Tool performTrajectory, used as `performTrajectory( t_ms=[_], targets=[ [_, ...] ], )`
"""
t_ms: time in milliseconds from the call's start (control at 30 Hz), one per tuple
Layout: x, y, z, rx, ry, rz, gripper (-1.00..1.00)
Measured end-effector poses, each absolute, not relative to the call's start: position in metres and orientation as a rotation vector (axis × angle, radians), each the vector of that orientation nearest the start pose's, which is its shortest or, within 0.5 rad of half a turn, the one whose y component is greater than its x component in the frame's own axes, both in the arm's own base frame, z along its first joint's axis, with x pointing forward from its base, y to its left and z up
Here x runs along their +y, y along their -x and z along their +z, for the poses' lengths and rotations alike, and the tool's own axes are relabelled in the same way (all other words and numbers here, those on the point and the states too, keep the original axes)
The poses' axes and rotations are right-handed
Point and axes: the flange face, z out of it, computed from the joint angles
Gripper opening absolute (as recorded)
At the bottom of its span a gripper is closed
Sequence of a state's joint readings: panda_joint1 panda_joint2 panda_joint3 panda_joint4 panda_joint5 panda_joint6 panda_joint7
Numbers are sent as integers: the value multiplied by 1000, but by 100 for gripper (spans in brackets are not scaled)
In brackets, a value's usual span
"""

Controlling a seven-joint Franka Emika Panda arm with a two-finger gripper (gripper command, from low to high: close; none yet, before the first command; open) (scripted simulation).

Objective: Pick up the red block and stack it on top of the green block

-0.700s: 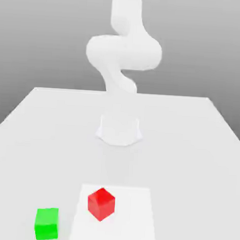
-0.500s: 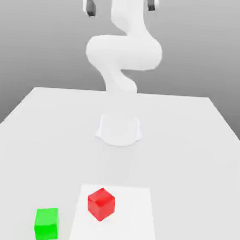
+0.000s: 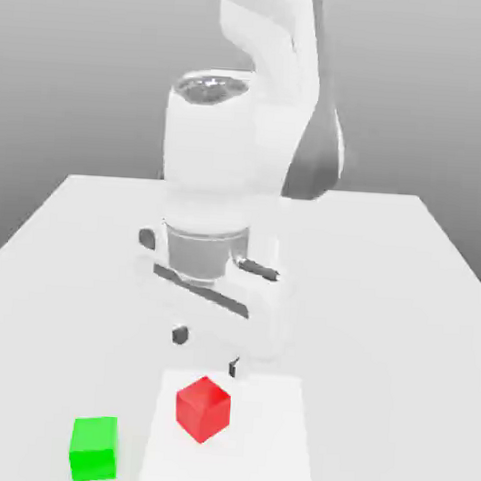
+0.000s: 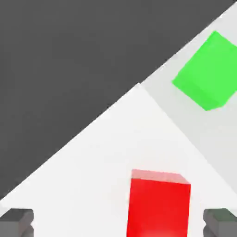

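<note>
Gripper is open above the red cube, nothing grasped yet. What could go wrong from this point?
1. The red block sits corner-on in the exterior view, so the open gripper must stay lined up with its flat faces, or it may twist or push it.
2. The green block lies close by, toward the exterior view's left; a skewed release could leave the stack off-centre and let it topple.

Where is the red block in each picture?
Exterior view: the red block sits low in the middle, on a lighter square patch.
Hand view: the red block stands between the two fingertips.
Shared landmark: the green block beside it.
</note>
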State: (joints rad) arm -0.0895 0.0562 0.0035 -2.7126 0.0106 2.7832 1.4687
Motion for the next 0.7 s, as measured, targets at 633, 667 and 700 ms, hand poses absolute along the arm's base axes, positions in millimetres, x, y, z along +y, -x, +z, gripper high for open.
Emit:
performTrajectory(
  t_ms=[633,667,700],
  targets=[
    [-35,-401,202,2226,2217,-4,-100],
    [-42,-404,208,2215,2228,-4,-100],
    [-51,-408,212,2199,2244,-5,-100]
  ],
)
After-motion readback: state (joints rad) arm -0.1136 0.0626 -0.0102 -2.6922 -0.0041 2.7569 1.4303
